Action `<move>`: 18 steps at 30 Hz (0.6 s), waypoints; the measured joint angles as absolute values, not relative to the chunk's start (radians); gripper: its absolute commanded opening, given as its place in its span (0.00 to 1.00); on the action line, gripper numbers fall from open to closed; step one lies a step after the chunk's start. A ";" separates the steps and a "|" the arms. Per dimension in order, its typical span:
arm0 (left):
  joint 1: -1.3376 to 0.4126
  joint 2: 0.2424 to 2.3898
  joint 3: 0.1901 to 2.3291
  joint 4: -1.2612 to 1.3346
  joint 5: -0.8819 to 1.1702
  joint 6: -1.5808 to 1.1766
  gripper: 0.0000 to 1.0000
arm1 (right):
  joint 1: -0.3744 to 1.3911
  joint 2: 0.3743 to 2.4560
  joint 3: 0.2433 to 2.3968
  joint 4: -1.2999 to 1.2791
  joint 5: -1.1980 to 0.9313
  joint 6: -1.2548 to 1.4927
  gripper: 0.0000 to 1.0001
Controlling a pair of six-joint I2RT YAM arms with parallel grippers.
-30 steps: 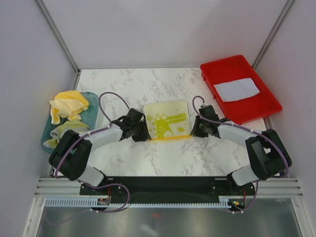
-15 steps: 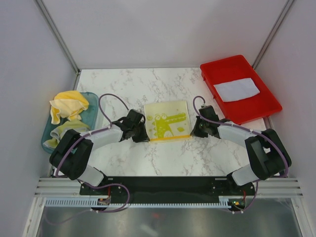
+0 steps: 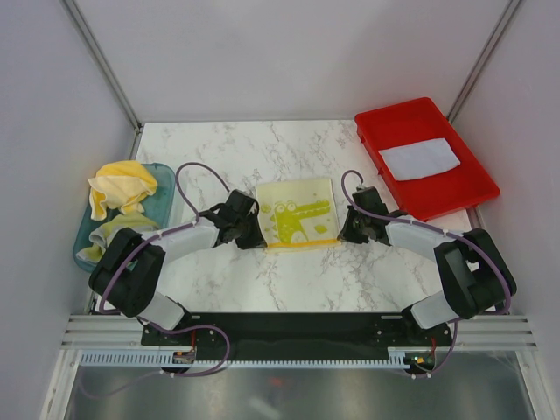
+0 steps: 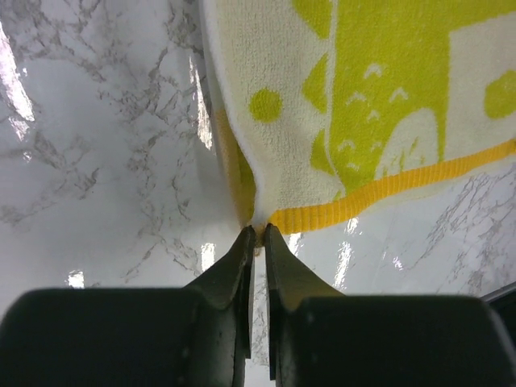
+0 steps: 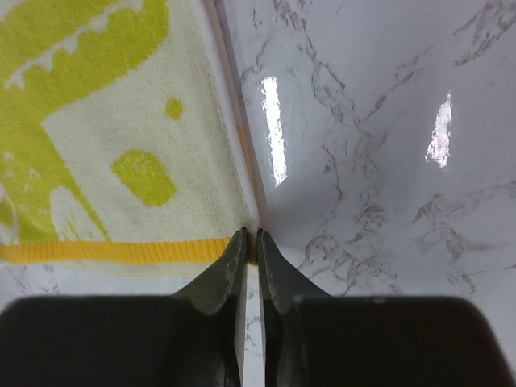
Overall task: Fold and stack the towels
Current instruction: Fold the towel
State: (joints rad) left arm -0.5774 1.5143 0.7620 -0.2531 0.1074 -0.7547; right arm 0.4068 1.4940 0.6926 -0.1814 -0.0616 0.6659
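Printed towel (image 3: 296,214), white with yellow-green crocodile figure, lay flat at middle of table (image 3: 227,149), yellow band along its near edge. Near-left corner was drawn up slightly off the marble.

Left fingers (image 4: 234,266) were pressed almost together, pinching that near-left corner at their tips. Right fingers (image 5: 222,274) were likewise nearly closed, nipping the near-right corner where the yellow band ends. Both arms reached in low from either side, towel between them.

Pale grey-blue towel (image 3: 420,158) lay folded flat inside red tray (image 3: 446,197), at far right of table, well apart from printed towel.

Yellow towel (image 3: 122,185) sat bunched in teal tub (image 3: 164,179) at left edge of table. Paler cloth (image 3: 94,243) showed at the tub's near end; could not tell its print.
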 measured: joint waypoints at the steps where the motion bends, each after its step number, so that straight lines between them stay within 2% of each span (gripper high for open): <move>1: -0.577 1.514 0.765 -0.255 0.107 -0.755 0.07 | 0.407 1.494 0.693 -0.181 -0.061 0.665 0.06; 3: -0.577 1.515 0.771 -0.258 0.107 -0.755 0.04 | 0.407 1.494 0.693 -0.181 -0.059 0.662 0.06; 5: -0.577 1.520 0.776 -0.259 0.108 -0.755 0.08 | 0.407 1.494 0.693 -0.182 -0.057 0.662 0.10; 7: -0.577 1.530 0.781 -0.260 0.107 -0.754 0.18 | 0.407 1.494 0.693 -0.182 -0.057 0.660 0.12; 8: -0.577 1.534 0.784 -0.262 0.108 -0.754 0.19 | 0.407 1.494 0.693 -0.182 -0.057 0.659 0.12; 10: -0.577 1.539 0.787 -0.264 0.108 -0.755 0.14 | 0.407 1.493 0.693 -0.182 -0.055 0.659 0.12; 12: -0.577 1.542 0.789 -0.268 0.108 -0.755 0.02 | 0.408 1.493 0.693 -0.183 -0.054 0.659 0.11; 18: -0.577 1.542 0.797 -0.284 0.107 -0.755 0.02 | 0.409 1.493 0.707 -0.206 -0.043 0.657 0.00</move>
State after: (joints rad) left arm -0.5774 1.5425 0.7975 -0.2844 0.1066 -0.7547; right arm 0.4088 1.4933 0.7067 -0.2058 -0.0425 0.6571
